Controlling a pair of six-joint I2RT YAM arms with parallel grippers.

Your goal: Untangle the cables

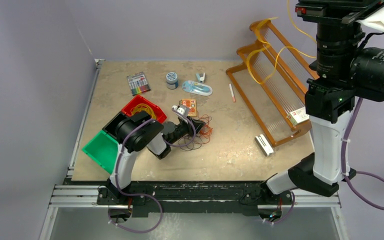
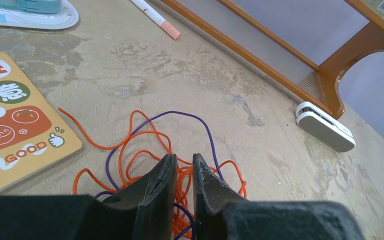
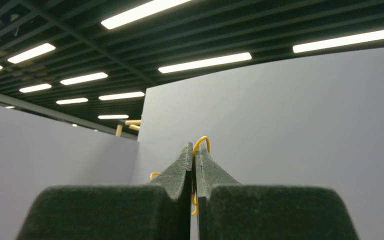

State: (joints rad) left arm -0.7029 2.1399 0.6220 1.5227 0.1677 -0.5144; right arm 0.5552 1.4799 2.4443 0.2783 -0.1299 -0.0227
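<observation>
Top view: the left pincer (image 1: 199, 131) sits low at the tangle of orange and purple cables (image 1: 206, 132) in mid-worktop, right of the red bin (image 1: 132, 103). The right arm (image 1: 329, 135) rises high at the right, with a yellow cable (image 1: 276, 60) draped over the wooden rack (image 1: 280, 102).

Left wrist: a narrow gap shows between the jaws, with orange strands (image 2: 145, 137) in it; I cannot tell whether they are gripped.

Right wrist: the right pincer (image 3: 194, 150) is pressed together on the yellow cable.

Yellow cable (image 3: 202, 139) part-hidden in right tool (image 3: 193, 150); left tool (image 2: 182, 160) grip on orange cables (image 2: 87, 130) unclear.
</observation>
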